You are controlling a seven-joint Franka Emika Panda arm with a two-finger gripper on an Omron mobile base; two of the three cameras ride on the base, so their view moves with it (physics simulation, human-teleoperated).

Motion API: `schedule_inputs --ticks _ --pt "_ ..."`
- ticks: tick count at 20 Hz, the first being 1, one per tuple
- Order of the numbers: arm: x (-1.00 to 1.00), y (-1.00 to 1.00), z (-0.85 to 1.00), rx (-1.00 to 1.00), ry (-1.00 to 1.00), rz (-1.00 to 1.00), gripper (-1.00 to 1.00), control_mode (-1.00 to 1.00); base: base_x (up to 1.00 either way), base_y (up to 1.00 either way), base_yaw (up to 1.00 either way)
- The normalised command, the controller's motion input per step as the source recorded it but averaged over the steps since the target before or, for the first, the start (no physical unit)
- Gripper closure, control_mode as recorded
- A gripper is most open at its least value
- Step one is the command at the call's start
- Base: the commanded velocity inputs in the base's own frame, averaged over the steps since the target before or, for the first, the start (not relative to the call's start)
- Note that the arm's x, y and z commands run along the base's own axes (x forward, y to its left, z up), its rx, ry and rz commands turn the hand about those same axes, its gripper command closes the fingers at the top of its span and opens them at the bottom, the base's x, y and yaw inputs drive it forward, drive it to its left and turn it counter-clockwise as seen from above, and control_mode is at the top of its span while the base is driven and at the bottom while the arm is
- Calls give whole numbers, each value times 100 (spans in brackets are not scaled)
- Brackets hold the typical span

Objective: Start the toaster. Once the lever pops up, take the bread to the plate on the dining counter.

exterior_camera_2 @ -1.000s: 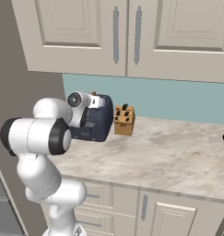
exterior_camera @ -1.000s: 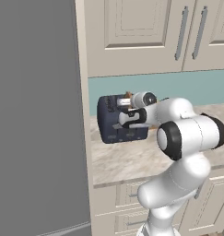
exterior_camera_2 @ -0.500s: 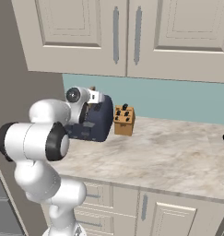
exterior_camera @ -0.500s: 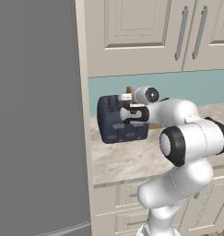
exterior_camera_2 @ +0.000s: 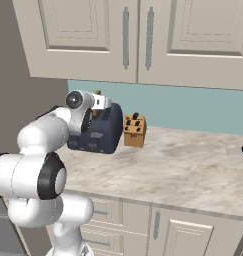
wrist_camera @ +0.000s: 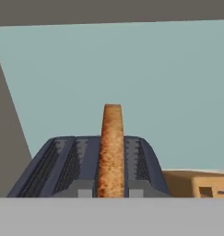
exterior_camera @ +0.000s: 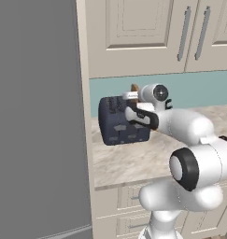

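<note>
The gripper [exterior_camera: 131,96] is closed on the bread [wrist_camera: 110,152] — the slice stands upright, above the toaster [exterior_camera: 120,122].

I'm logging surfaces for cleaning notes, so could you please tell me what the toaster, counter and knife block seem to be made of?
Toaster: navy shell, likely painted metal or plastic; matte, no glints.
Counter: looks like polished stone; beige-grey marbled veining.
Knife block: seemingly wood; flat tan-brown faces, dark handles on top.

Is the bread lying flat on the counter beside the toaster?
No. In the hand view the bread stands upright, edge on, above the toaster.
</note>
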Motion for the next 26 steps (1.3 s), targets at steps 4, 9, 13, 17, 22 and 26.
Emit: schedule_inputs --ticks 4,9,13,17,22,26 --pt "-56 0 4 0 0 0 100 -100 0 0 0" --pt "-64 0 0 0 0 0 100 -100 0 0 0" --pt "-66 0 23 0 1 0 100 -100 0 0 0" --pt "-58 0 33 0 9 0 100 -100 0 0 0" --pt "-69 0 3 0 2 0 100 -100 0 0 0" --pt "-70 -1 0 0 0 0 100 -100 0 0 0"
